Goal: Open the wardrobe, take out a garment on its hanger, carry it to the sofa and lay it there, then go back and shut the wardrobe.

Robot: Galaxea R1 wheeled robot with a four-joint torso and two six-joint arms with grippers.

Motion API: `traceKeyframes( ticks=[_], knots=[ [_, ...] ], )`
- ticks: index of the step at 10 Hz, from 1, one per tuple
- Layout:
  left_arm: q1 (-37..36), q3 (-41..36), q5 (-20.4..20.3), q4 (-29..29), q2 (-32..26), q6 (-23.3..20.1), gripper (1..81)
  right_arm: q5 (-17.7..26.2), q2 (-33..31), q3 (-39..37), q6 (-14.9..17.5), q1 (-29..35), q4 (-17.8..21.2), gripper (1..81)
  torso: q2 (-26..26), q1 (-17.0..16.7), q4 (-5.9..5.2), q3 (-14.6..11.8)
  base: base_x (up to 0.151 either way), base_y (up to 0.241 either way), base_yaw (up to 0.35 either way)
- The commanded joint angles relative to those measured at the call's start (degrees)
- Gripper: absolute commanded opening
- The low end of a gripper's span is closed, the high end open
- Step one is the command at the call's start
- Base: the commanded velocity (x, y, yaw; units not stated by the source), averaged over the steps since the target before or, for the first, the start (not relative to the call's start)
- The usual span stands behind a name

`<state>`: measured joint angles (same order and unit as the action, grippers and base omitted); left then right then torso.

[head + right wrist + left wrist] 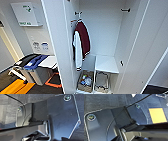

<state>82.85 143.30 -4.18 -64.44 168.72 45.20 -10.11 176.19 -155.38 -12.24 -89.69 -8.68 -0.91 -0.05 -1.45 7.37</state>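
Up top, from the head camera, I see the wardrobe [140,37] standing open, its white doors swung wide to either side. On the rail at the upper left corner of its interior hangs a dark red garment [83,37] with white sleeves. I can't pick out the black shirt or its hanger inside. A white shelf [106,63] crosses the lower part, and beneath it one basket sits on the wardrobe floor, with another to its left. Left of the wardrobe, a bin with a blue liner [35,62] stands on dark carpet.

From the left wrist camera, I get dark carpet with an orange floor patch [157,115]; I cannot tell how that pincer stands.

From the right wrist camera, grey carpet [7,109]; again I cannot tell that pincer's state.
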Motion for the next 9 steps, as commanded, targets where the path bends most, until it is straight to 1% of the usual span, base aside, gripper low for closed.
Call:
traceKeyframes(
  ticks=[1, 8, 9],
  knots=[
    [-2.47, -0.56, 1.63, 0.28, -0.04, -0.11, 81.1, 2.72, 0.33, 0.09, 0.02, 1.65, -0.46, 81.1, 0.00, 0.05, 0.00, 0.00, 0.000, 0.000, 0.000],
    [-2.20, -0.56, 1.63, 0.36, -0.04, 0.50, 81.1, 2.81, 0.50, 0.09, 0.11, 1.92, -0.46, 81.1, 0.00, 0.05, 0.00, 0.00, 0.000, 0.000, 0.000],
    [-2.20, -0.56, 1.63, 0.37, -0.04, 0.50, 81.1, 2.90, 0.50, 0.09, 0.11, 1.92, -0.46, 81.1, 0.00, 0.05, 0.00, 0.00, 0.064, 0.000, 0.000]
  ],
)
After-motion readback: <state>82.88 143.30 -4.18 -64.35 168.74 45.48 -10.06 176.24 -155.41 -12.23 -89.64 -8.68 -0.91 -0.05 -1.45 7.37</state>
